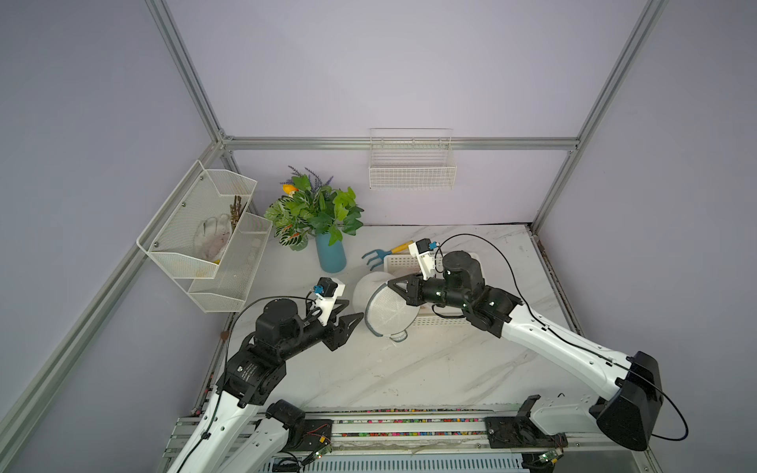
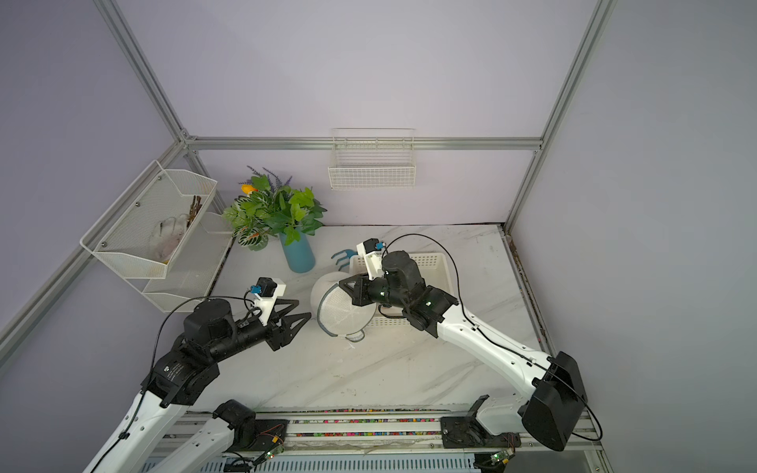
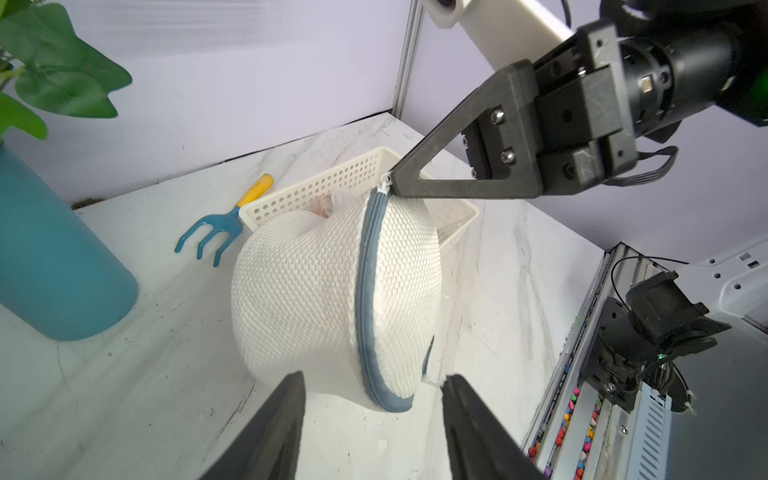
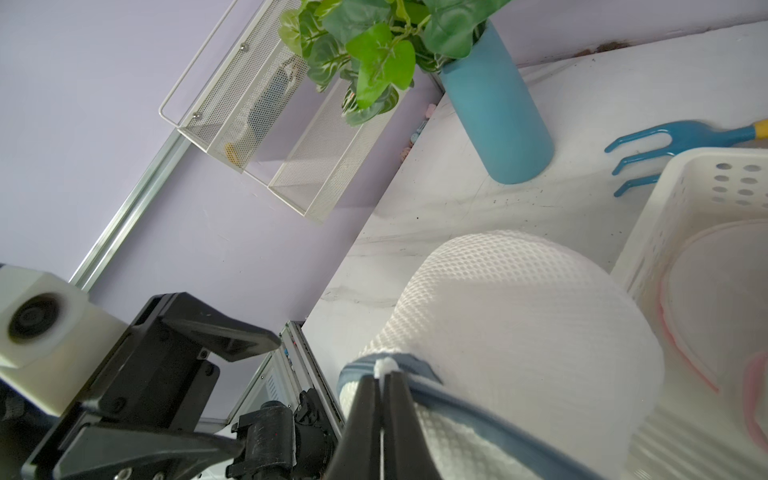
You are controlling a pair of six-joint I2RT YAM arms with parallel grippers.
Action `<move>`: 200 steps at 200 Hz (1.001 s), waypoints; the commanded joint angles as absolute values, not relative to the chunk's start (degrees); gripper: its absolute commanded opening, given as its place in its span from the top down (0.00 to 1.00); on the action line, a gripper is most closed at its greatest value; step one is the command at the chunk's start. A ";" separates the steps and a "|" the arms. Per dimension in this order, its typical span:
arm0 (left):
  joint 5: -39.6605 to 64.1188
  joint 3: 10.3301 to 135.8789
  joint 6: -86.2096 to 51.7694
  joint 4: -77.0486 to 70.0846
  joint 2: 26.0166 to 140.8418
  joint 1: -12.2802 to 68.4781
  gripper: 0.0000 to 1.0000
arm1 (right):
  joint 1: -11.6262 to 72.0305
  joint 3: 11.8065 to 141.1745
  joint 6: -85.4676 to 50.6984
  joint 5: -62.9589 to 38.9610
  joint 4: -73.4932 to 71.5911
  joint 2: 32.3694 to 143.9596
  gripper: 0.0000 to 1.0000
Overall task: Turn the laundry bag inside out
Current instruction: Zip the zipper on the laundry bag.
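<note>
The laundry bag [image 1: 383,311] [image 2: 338,309] is a rounded white mesh pouch with a blue-grey zip band running round it [image 3: 365,291]. It hangs beside the white basket, low over the marble table. My right gripper [image 1: 389,283] [image 2: 341,282] [image 4: 382,374] is shut on the white tab at the top end of the zip [image 3: 385,183]. My left gripper [image 1: 355,308] [image 2: 304,308] [image 3: 374,378] is open just to the left of the bag. Its fingertips stand on either side of the bag's lower edge without touching it.
A white perforated basket [image 1: 446,262] behind the bag holds something pink [image 4: 706,332]. A blue hand rake with a yellow handle [image 1: 375,258] lies next to it. A blue vase of greenery [image 1: 331,256], a mesh wall shelf [image 1: 205,237] and a wire wall basket [image 1: 411,172] stand further back.
</note>
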State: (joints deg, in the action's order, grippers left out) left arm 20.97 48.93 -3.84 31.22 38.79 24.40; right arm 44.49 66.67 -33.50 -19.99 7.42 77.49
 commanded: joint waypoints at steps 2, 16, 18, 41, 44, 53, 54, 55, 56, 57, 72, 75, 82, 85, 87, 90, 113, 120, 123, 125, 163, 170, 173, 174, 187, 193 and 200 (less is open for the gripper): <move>23.97 52.44 -1.41 31.58 40.26 24.26 0.40 | 46.82 69.01 -31.83 -21.52 7.31 78.21 1.00; 25.24 52.89 -1.34 31.23 40.94 24.19 0.39 | 48.16 69.41 -31.13 -21.49 7.46 78.64 1.00; 25.29 52.90 -1.41 31.16 41.04 24.22 0.39 | 48.38 69.49 -31.01 -21.52 7.45 78.72 1.00; 25.15 53.30 -0.86 31.07 41.88 24.20 0.41 | 49.86 70.01 -29.91 -21.80 8.04 79.31 1.00; 25.13 53.34 -0.77 31.09 41.96 24.25 0.42 | 49.99 70.06 -29.89 -21.80 8.08 79.36 1.00; 25.18 53.58 -0.81 31.24 42.33 24.26 0.43 | 50.34 70.24 -29.88 -21.73 8.09 79.45 1.00; 25.20 53.60 -0.84 31.22 42.35 24.26 0.43 | 50.35 70.28 -29.88 -21.72 8.09 79.50 1.00; 25.26 53.61 -0.90 31.25 42.40 24.21 0.44 | 50.40 70.29 -29.88 -21.72 8.04 79.52 1.00; 25.28 53.65 -0.89 31.23 42.43 24.24 0.44 | 50.47 70.26 -29.93 -21.67 8.02 79.49 1.00; 25.39 53.68 -0.93 31.26 42.48 24.25 0.44 | 50.50 70.29 -29.95 -21.60 8.01 79.47 1.00; 26.59 53.88 -1.43 31.12 42.96 24.26 0.44 | 51.18 70.63 -30.14 -21.23 7.67 79.63 1.00; 26.97 53.88 -1.72 31.03 43.05 24.26 0.44 | 51.30 70.76 -30.15 -21.19 7.61 79.68 1.00; 27.75 53.82 -1.98 30.79 43.22 24.28 0.44 | 51.52 70.99 -30.30 -20.85 7.53 79.76 1.00; 28.03 53.87 -2.16 30.66 43.26 24.21 0.43 | 51.66 71.11 -30.32 -20.67 7.40 79.80 1.00; 28.17 53.88 -2.39 30.60 43.31 24.24 0.43 | 51.74 71.13 -30.39 -20.59 7.37 79.87 1.00; 28.33 53.79 -2.61 30.45 43.33 24.21 0.43 | 51.81 71.23 -30.47 -20.43 7.25 79.87 1.00; 28.28 53.44 -5.14 29.45 43.29 24.26 0.41 | 52.52 72.04 -31.28 -19.54 6.43 80.45 1.00; 28.62 53.35 -5.40 29.40 43.32 24.26 0.41 | 52.81 72.30 -31.30 -19.20 6.42 80.58 1.00; 28.65 53.35 -5.54 29.44 43.27 24.26 0.41 | 53.01 72.47 -31.43 -18.97 6.42 80.67 1.00; 28.65 53.35 -5.63 29.38 43.32 24.26 0.41 | 53.07 72.52 -31.46 -18.80 6.33 80.70 1.00; 27.04 53.55 -6.32 29.18 42.34 24.26 0.39 | 54.30 73.59 -32.65 -16.39 5.45 81.31 1.00; 26.37 53.76 -6.39 29.18 42.13 24.24 0.38 | 54.57 73.81 -32.69 -15.90 5.45 81.43 1.00; 26.08 53.83 -6.41 29.25 41.99 24.26 0.37 | 54.70 73.90 -32.77 -15.57 5.44 81.44 1.00; 25.96 53.85 -6.41 29.30 41.96 24.26 0.37 | 54.68 73.91 -32.73 -15.52 5.40 81.41 1.00; 24.37 54.10 -6.47 29.51 41.59 24.21 0.36 | 54.93 74.27 -33.09 -14.44 5.44 81.54 1.00; 23.38 54.29 -6.42 29.90 41.57 24.27 0.36 | 54.95 74.29 -33.14 -13.90 5.36 81.56 1.00; 22.12 54.47 -6.37 30.53 41.65 24.26 0.36 | 55.07 74.46 -33.28 -13.42 5.36 81.50 1.00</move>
